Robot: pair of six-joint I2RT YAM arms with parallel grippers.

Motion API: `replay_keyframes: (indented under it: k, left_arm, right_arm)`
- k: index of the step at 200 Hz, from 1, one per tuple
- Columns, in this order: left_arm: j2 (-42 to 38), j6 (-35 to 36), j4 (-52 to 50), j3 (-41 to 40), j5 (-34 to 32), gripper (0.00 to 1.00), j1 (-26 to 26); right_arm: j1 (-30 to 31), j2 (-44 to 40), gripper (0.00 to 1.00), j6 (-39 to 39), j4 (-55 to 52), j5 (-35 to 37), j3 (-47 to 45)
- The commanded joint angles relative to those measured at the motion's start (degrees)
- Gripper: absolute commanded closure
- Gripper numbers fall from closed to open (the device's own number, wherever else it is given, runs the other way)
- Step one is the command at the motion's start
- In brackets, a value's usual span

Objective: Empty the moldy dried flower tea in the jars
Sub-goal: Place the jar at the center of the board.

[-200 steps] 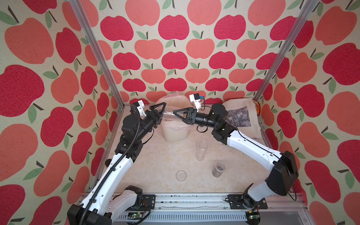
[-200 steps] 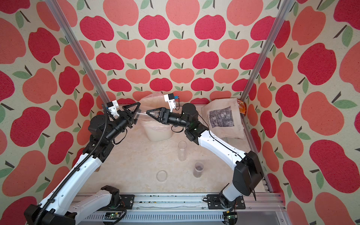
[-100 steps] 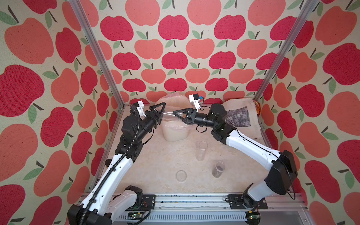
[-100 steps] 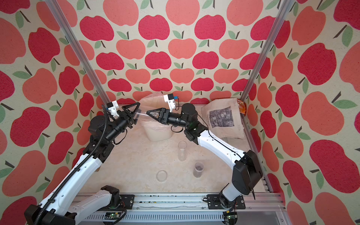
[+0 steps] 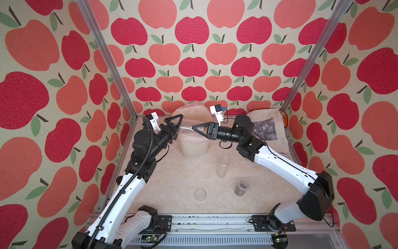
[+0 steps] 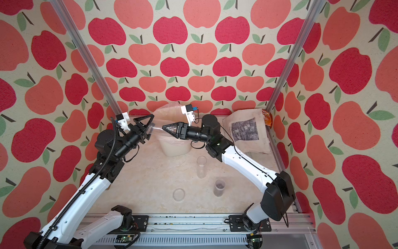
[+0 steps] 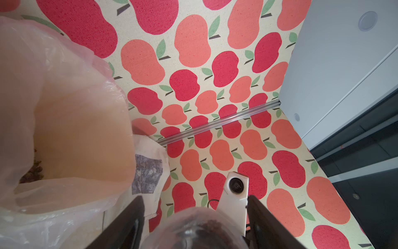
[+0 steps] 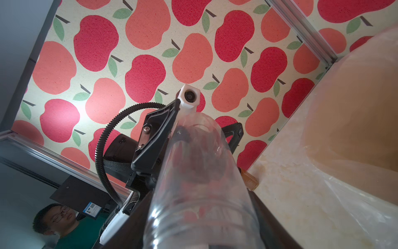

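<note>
Two arms meet above the bin (image 5: 193,148) in a top view, with one clear jar (image 5: 186,128) lying level between them over the bin's mouth. The left end effector (image 5: 177,127) straddles one end of it and the right end effector (image 5: 197,129) pinches the other. In front of the bin on the table (image 5: 172,185) stand an empty jar (image 5: 223,166) and, further from the bin, a filled jar (image 5: 242,187), with a loose lid (image 5: 200,194) lying apart.

From the left wrist, the left fingers (image 7: 129,226) stand released, with a sliver of gap on each side of the jar wall. No tea shows inside, and dark crumbs lie down in the bin liner.

From the right wrist, the right fingers (image 8: 271,228) are clamped on the jar.

Judging by this, the jar hangs on the right grip alone. Whether its lid is on I cannot tell. Doing this well calls for a firm grip, a place right over the bin's opening, and a slow tip of the mouth downward so any last crumbs land inside the liner, not on the table.
</note>
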Motion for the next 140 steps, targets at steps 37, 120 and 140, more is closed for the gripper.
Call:
replay_keyframes:
  k: [37,120,140]
  left_arm:
    - [-1.44,7.05,-5.58,0.76,-0.66,0.09,0.20]
    - [-2.76,13.35,-10.83,1.74,-1.65,0.02,0.20]
    - [-2.95,13.86,-11.37,1.73,-1.93,0.01,0.20]
  right_arm:
    - [-0.23,-5.76,0.60,-14.15,-15.66,5.00,1.31]
    - [-0.27,-10.36,0.62,-24.42,-29.07,10.32,2.13]
    - [-0.32,-10.94,0.62,-25.51,-30.43,10.95,2.04]
